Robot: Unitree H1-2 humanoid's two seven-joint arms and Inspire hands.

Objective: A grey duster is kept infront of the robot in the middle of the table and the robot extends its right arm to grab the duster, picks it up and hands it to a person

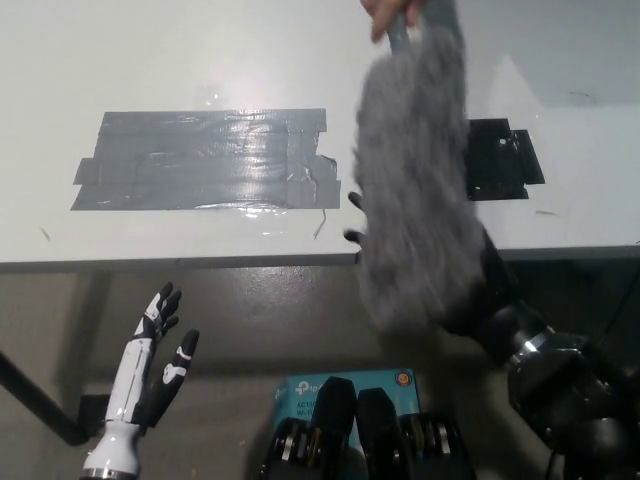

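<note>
We see bright overhead glare on the grey tape patch [205, 160]; the duster [415, 180] is motion-blurred, the floor dim.
</note>
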